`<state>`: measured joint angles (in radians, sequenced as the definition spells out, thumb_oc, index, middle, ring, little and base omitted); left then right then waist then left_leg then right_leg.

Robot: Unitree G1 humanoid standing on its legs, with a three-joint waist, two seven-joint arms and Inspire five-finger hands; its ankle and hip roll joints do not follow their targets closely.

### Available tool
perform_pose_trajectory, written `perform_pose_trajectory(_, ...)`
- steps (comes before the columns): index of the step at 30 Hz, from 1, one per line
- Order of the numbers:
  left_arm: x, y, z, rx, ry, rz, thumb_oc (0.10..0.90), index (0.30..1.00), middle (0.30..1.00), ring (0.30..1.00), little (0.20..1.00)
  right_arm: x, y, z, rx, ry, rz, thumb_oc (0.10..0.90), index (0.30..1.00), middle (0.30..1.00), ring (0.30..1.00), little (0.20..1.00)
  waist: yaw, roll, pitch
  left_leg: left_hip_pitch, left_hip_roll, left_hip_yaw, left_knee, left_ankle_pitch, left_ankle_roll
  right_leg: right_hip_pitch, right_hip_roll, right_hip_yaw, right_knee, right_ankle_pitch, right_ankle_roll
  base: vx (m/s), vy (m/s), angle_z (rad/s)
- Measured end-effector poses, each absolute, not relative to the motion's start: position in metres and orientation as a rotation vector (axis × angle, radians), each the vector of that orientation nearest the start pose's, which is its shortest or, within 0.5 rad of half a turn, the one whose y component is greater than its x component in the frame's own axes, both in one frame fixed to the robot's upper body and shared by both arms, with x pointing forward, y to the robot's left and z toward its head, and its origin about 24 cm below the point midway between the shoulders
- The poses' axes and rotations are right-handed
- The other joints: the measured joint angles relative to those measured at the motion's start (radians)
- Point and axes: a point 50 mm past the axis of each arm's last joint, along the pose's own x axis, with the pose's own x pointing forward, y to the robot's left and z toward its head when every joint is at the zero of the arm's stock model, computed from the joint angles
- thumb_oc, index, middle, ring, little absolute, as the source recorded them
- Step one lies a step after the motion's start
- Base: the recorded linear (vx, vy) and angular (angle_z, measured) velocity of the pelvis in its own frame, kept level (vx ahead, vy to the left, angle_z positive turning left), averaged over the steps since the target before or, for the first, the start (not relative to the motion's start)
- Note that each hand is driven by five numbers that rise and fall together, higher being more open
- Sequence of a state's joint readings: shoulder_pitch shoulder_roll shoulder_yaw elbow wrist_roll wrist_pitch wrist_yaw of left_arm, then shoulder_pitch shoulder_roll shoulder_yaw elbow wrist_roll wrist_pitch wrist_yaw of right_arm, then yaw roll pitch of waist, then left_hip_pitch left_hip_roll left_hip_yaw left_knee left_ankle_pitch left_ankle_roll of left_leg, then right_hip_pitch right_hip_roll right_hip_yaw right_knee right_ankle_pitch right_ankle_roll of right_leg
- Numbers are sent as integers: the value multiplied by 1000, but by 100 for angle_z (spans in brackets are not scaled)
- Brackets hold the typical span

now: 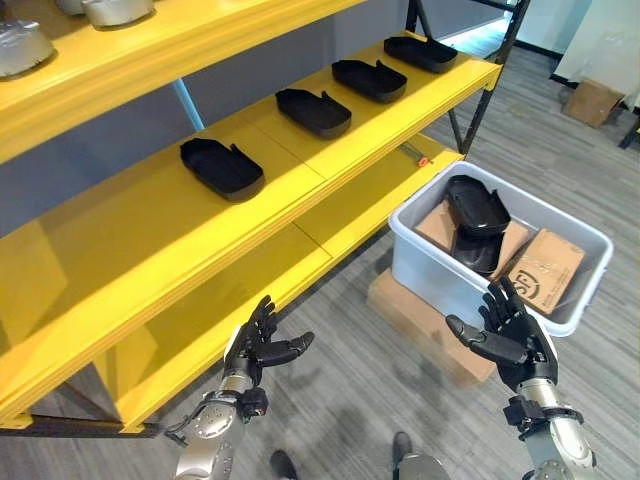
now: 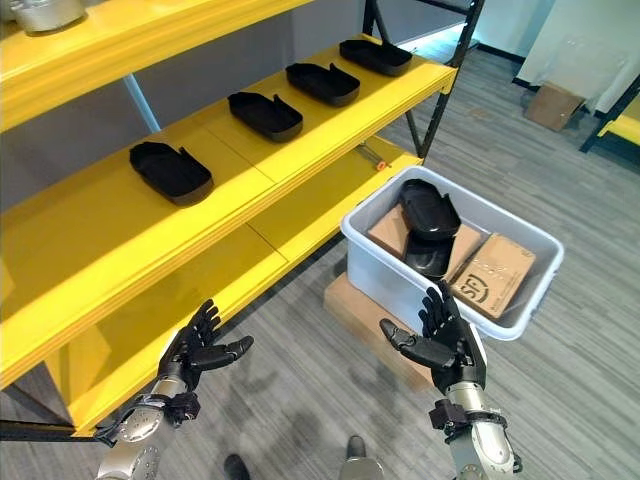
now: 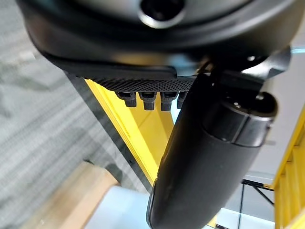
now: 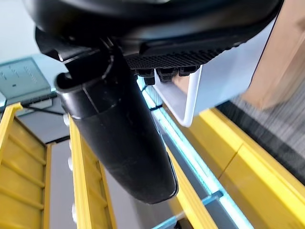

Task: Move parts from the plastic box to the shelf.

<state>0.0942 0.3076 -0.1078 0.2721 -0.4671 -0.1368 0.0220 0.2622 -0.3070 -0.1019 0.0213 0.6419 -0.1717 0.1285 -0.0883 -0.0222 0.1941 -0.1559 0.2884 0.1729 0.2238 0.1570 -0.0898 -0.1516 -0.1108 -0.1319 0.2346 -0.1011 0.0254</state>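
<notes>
Both hands are raised above the floor with fingers spread apart and hold nothing. The left hand (image 1: 262, 346) is near the low front edge of the yellow shelf (image 1: 150, 250). The right hand (image 1: 513, 335) is just in front of the grey plastic box (image 1: 430, 265), which stands on a flat cardboard piece (image 1: 415, 320). Two black parts (image 1: 476, 205) lie inside the box beside cardboard packs (image 1: 545, 268). Four black parts (image 1: 221, 166) sit in a row on the middle shelf board.

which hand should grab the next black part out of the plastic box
Right, probably. The open right hand hovers beside the plastic box holding the black parts; the open left hand sits by the yellow shelf.
</notes>
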Motion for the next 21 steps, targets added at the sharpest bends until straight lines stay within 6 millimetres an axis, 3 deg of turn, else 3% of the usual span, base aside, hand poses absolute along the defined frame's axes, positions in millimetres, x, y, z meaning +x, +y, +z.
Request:
perform_pose_trajectory(1, 213, 210, -27, -146, 262, 71, 900, 1000, 1000, 1000, 1000, 195, -250, 22, 291, 6, -124, 900, 1000, 1000, 1000, 1000, 29, -37, 21, -79, -80, -215, 84, -99, -18, -3, -7, 61, -7, 10, -20, 209, -28, -79)
perform_pose_trajectory(2, 209, 208, -31, -154, 281, 63, 900, 1000, 1000, 1000, 1000, 199, -256, 28, 282, -25, -140, 900, 1000, 1000, 1000, 1000, 46, -46, 37, -101, -132, -276, 43, -138, -5, -4, -14, 90, -27, 18, -18, 237, 12, -81)
perform_pose_trajectory(5, 191, 205, -47, -178, 357, 67, 900, 1000, 1000, 1000, 1000, 199, -270, 37, 267, -79, -205, 900, 1000, 1000, 1000, 1000, 47, -2, 51, -210, -135, -226, -26, -141, -3, 11, 25, 95, -48, 19, -43, 259, 40, -33)
perform_pose_trajectory(7, 184, 203, -57, -197, 399, 88, 900, 1000, 1000, 1000, 1000, 196, -279, 38, 238, -81, -231, 900, 1000, 1000, 1000, 1000, 70, 34, 84, -245, -139, -224, -108, -134, -13, 42, 44, 112, -55, 22, -56, 306, 91, -49)
perform_pose_trajectory(8, 182, 204, -59, -195, 410, 96, 900, 1000, 1000, 1000, 1000, 197, -280, 38, 233, -75, -232, 900, 1000, 1000, 1000, 1000, 88, 48, 94, -247, -143, -235, -111, -135, -16, 60, 56, 134, -58, 10, -41, 337, 178, -92)
perform_pose_trajectory(9, 176, 209, -63, -196, 433, 120, 900, 1000, 1000, 1000, 1000, 197, -277, 35, 226, -59, -221, 900, 1000, 1000, 1000, 1000, 95, 53, 100, -233, -167, -340, -185, -142, -24, 78, 71, 183, -53, -12, -34, 227, 129, -103)
perform_pose_trajectory(11, 175, 212, -63, -197, 432, 146, 900, 1000, 1000, 1000, 1000, 197, -275, 35, 223, -58, -205, 900, 1000, 1000, 1000, 1000, 105, 83, 98, -207, -174, -343, -159, -160, 3, 89, 83, 240, -49, -20, -22, 148, 130, -104)
perform_pose_trajectory(12, 172, 214, -64, -197, 439, 160, 900, 1000, 1000, 1000, 1000, 195, -276, 34, 215, -48, -202, 900, 1000, 1000, 1000, 1000, 113, 87, 96, -187, -173, -343, -136, -200, 33, 84, 93, 273, -39, -33, -4, 256, 193, -118)
perform_pose_trajectory(13, 174, 217, -62, -192, 433, 170, 900, 1000, 1000, 1000, 1000, 194, -277, 35, 214, -53, -205, 900, 1000, 1000, 1000, 1000, 111, 111, 84, -164, -186, -351, -117, -170, 29, 93, 89, 306, -37, -55, 21, 177, 113, -106)
perform_pose_trajectory(15, 190, 221, -51, -188, 373, 183, 900, 1000, 1000, 1000, 1000, 187, -276, 30, 220, -29, -216, 900, 1000, 1000, 1000, 1000, 91, 70, 89, -181, -221, -300, -79, -160, 28, 104, 39, 314, -38, -89, 39, 182, 133, -41)
perform_pose_trajectory(16, 201, 223, -41, -184, 325, 183, 900, 1000, 1000, 1000, 1000, 182, -275, 25, 227, -8, -225, 900, 1000, 1000, 1000, 1000, 88, 50, 90, -179, -237, -272, -64, -90, 33, 113, 15, 312, -29, -107, 50, 244, 192, -9)
perform_pose_trajectory(17, 208, 224, -34, -175, 293, 176, 900, 1000, 1000, 1000, 1000, 181, -273, 22, 244, -2, -230, 900, 1000, 1000, 1000, 1000, 90, 31, 88, -180, -251, -255, -40, -73, 43, 116, -10, 312, -13, -128, 60, 244, 199, -7)
perform_pose_trajectory(18, 220, 226, -22, -151, 238, 152, 900, 1000, 1000, 1000, 1000, 181, -267, 20, 273, -4, -231, 900, 1000, 1000, 1000, 1000, 90, 8, 87, -179, -272, -236, -12, -79, 56, 117, -33, 308, 17, -156, 59, 216, 176, -7)
perform_pose_trajectory(20, 229, 227, -10, -135, 192, 139, 900, 1000, 1000, 1000, 1000, 187, -261, 20, 294, -17, -222, 900, 1000, 1000, 1000, 1000, 95, -11, 84, -177, -289, -209, 0, -98, 73, 104, -62, 299, 23, -161, 52, 168, 117, -12)
perform_pose_trajectory(21, 231, 229, -6, -136, 173, 145, 900, 1000, 1000, 1000, 1000, 191, -257, 22, 300, -27, -207, 900, 1000, 1000, 1000, 1000, 95, -17, 82, -181, -297, -198, 7, -109, 77, 109, -76, 296, -2, -158, 69, 137, 75, -22)
